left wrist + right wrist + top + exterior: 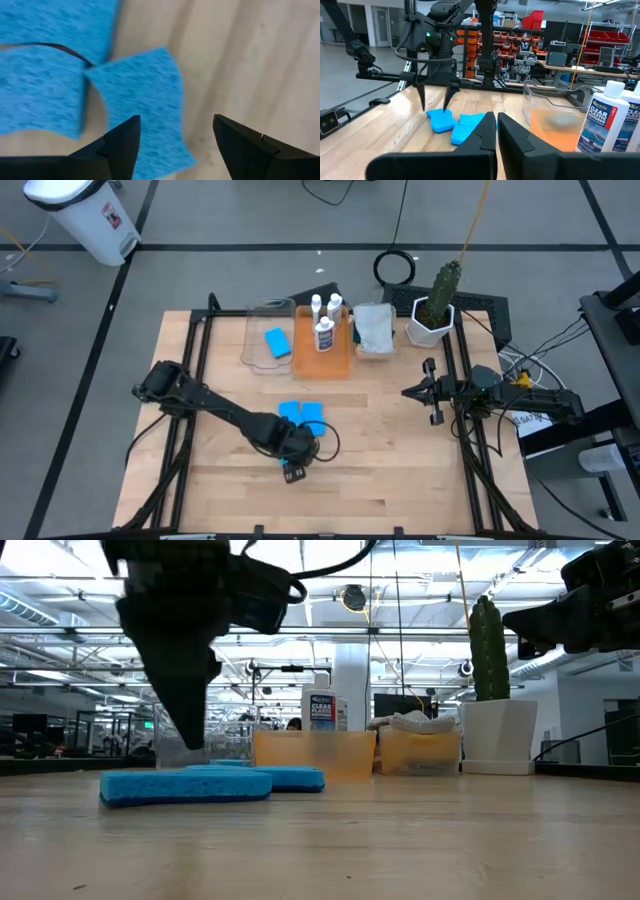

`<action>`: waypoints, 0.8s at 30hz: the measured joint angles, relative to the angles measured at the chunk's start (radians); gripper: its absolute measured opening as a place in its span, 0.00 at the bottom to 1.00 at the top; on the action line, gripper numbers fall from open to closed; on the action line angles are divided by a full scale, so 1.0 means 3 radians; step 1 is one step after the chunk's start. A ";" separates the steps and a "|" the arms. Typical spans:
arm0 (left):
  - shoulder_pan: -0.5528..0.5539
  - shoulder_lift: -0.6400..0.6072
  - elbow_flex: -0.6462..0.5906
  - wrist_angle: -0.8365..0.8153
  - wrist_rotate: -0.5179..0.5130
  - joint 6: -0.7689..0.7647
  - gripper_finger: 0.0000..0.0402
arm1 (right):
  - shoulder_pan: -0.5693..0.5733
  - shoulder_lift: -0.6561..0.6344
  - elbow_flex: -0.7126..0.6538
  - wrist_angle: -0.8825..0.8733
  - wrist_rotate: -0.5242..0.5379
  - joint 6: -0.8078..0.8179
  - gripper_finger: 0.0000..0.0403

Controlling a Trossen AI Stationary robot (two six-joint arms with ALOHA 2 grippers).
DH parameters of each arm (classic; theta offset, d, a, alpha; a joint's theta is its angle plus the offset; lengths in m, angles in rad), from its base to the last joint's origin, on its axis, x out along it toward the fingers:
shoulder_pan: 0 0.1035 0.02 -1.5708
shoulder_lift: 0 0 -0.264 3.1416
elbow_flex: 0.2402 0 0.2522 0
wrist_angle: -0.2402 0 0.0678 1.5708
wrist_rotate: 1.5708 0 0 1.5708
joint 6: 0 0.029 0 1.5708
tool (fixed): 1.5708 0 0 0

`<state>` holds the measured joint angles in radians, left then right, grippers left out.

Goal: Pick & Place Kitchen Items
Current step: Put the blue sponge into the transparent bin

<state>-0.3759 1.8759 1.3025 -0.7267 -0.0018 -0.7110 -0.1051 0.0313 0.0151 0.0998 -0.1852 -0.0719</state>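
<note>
Wooden desk (400,440) amid an industrial hall; left pincer (293,470) hangs half-spread over blue sponges (301,415), right pincer (432,391) closed, empty.

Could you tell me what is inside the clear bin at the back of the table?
One blue sponge lies inside the clear bin; nothing else shows through its transparent walls.

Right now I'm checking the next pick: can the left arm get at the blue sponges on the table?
Probably yes. The left gripper hangs open just above the sponges, and nothing lies between its fingers and them.
</note>
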 joint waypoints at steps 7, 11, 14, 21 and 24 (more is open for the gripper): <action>0.0195 0.0011 0.0000 -0.0364 -0.0271 -0.0354 0.63 | 0.0001 0.0000 0.0000 0.0000 0.0000 0.0000 0.00; 0.0204 0.0011 0.0000 -0.0432 -0.0179 -0.0466 0.67 | 0.0000 0.0001 0.0000 0.0000 0.0000 0.0000 0.00; 0.0192 0.0011 0.0000 -0.0417 -0.0084 -0.0484 0.73 | 0.0001 -0.0001 0.0000 0.0000 0.0000 0.0000 0.00; 0.0053 0.0011 0.0000 -0.0296 -0.0183 -0.0406 0.86 | 0.0001 -0.0001 -0.0001 0.0000 0.0000 0.0000 0.00; -0.0001 0.0011 0.0000 -0.0268 -0.0292 -0.0362 0.88 | 0.0001 0.0000 0.0000 0.0000 0.0000 0.0000 0.00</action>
<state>-0.3763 1.8793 1.3025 -0.8070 -0.0893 -0.8196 -0.1049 0.0312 0.0150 0.0998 -0.1852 -0.0719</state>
